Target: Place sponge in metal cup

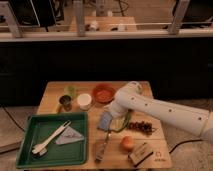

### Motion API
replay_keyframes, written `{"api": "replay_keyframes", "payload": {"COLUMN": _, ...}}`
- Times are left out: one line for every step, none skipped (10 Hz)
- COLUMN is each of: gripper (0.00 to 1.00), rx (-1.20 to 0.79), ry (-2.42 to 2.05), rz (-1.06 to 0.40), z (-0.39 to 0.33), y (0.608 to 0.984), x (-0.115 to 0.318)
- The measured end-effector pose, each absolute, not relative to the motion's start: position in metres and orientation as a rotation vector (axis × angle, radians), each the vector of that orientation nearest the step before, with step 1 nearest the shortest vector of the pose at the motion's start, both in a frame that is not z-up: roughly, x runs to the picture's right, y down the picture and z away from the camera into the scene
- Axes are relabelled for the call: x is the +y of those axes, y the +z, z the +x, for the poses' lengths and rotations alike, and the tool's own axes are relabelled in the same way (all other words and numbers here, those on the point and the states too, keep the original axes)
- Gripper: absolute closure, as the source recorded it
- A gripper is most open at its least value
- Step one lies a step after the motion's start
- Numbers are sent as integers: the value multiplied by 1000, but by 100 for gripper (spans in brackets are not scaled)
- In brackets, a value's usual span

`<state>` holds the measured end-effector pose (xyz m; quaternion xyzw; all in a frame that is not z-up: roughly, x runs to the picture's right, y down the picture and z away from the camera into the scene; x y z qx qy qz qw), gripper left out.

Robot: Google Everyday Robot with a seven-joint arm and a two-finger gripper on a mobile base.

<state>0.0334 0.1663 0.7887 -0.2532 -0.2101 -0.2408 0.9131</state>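
The blue-grey sponge [104, 121] lies on the wooden table [55, 97], just right of the green tray. The dark metal cup [65, 103] stands upright at the table's back left, well left of the sponge. My gripper [115, 116] hangs at the end of the white arm [150, 107], which reaches in from the right. The gripper is right at the sponge's right edge, and I cannot tell whether it touches the sponge. The arm hides most of the gripper.
A light-green cup [70, 91] and a white cup [84, 101] flank the metal cup. A red bowl [104, 93] sits behind the sponge. The green tray [30, 129] holds a white utensil and a grey cloth [69, 136]. Grapes [142, 128], an orange [128, 143], a brush block [140, 153] and a utensil [101, 148] lie in front.
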Motion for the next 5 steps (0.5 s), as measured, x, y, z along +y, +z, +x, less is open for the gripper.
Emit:
{"api": "replay_keyframes", "payload": {"gripper": 20, "rx": -448, "ry": -588, "rz": -530, "z": 25, "y": 782, "x": 160}}
{"api": "replay_keyframes", "payload": {"gripper": 20, "rx": -456, "ry": -651, "rz": -546, "z": 17, "y": 778, "x": 157}}
{"api": "replay_keyframes", "payload": {"gripper": 20, "rx": -460, "ry": -699, "rz": -559, "z": 10, "y": 779, "x": 158}}
{"api": "replay_keyframes", "payload": {"gripper": 20, "rx": -464, "ry": -761, "rz": -576, "z": 5, "y": 780, "x": 161}}
{"api": "replay_keyframes", "payload": {"gripper": 20, "rx": -466, "ry": -793, "rz": -578, "z": 2, "y": 781, "x": 163}}
